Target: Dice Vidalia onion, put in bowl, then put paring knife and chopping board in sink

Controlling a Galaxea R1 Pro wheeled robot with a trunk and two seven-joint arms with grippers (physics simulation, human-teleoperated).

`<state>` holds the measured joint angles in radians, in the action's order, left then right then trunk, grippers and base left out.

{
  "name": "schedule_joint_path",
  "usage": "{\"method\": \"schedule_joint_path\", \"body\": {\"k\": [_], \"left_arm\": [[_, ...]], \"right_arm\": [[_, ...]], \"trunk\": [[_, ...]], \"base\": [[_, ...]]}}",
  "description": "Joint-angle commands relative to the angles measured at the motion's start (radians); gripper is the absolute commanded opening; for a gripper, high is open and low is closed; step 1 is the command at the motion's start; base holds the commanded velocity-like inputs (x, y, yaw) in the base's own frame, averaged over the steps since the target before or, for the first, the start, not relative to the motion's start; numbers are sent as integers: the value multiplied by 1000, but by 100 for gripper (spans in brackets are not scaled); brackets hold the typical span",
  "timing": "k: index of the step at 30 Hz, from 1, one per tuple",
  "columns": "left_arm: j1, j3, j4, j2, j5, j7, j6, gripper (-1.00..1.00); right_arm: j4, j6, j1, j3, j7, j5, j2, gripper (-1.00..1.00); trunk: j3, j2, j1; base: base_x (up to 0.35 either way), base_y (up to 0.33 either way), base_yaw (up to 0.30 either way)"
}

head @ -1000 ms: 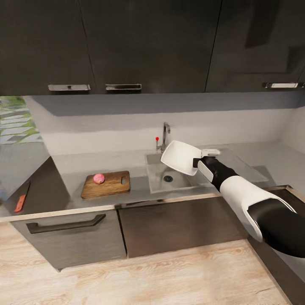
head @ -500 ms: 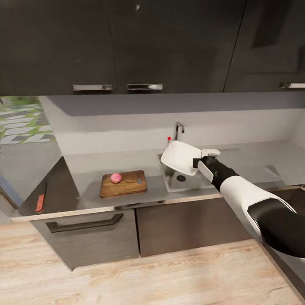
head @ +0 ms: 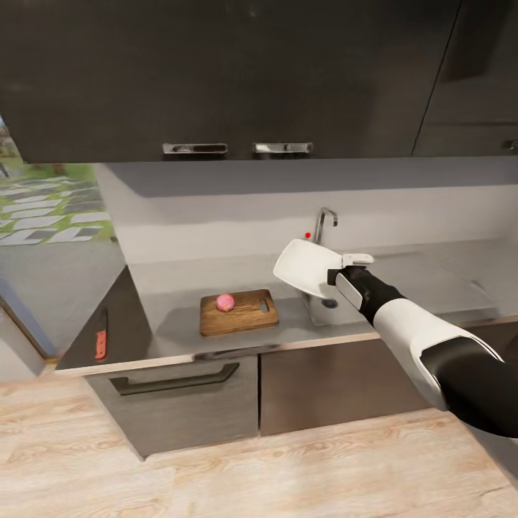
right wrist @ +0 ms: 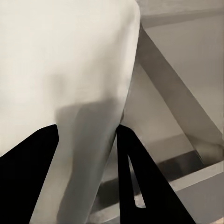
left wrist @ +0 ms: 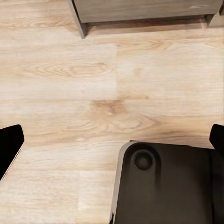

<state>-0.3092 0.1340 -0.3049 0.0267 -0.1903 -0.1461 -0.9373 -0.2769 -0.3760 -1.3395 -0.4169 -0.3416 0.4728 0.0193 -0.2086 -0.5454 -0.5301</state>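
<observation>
A pink Vidalia onion (head: 225, 301) sits whole on the brown chopping board (head: 239, 313), on the grey countertop (head: 173, 288) left of the sink (head: 325, 311). My right gripper (head: 337, 270) is shut on the rim of the white bowl (head: 305, 267), holding it tilted in the air over the sink's left part. Up close, the bowl (right wrist: 60, 70) lies between the dark fingers (right wrist: 28, 182). The paring knife (head: 101, 344), red-handled, lies far left on a dark worktop. My left gripper (left wrist: 112, 144) hangs open over the wood floor.
The faucet (head: 324, 219) stands behind the bowl. Dark upper cabinets (head: 237, 72) hang above the counter, grey lower cabinets (head: 180, 403) below. A window (head: 50, 208) is at the left. My black base (left wrist: 163, 184) sits under the left gripper.
The camera has shifted left along the counter, so board, sink and knife slid right in the picture. The bowl in my right gripper now hangs nearer the board.
</observation>
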Motion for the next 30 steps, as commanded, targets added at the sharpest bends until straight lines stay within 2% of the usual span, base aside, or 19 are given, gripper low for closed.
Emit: {"method": "schedule_joint_path", "body": {"k": [1,30], "left_arm": [[0,9,-2,1,-6,-6,-1,100],[-1,9,-2,1,-6,-6,0,100]], "right_arm": [[-2,-6,-1,-8,-7,7,1,-100],[10,-4,-1,-8,-4,7,-2,-100]], "trunk": [[-2,-2,0],[-2,-2,0]], "base": [[0,308,0],[20,308,0]]}}
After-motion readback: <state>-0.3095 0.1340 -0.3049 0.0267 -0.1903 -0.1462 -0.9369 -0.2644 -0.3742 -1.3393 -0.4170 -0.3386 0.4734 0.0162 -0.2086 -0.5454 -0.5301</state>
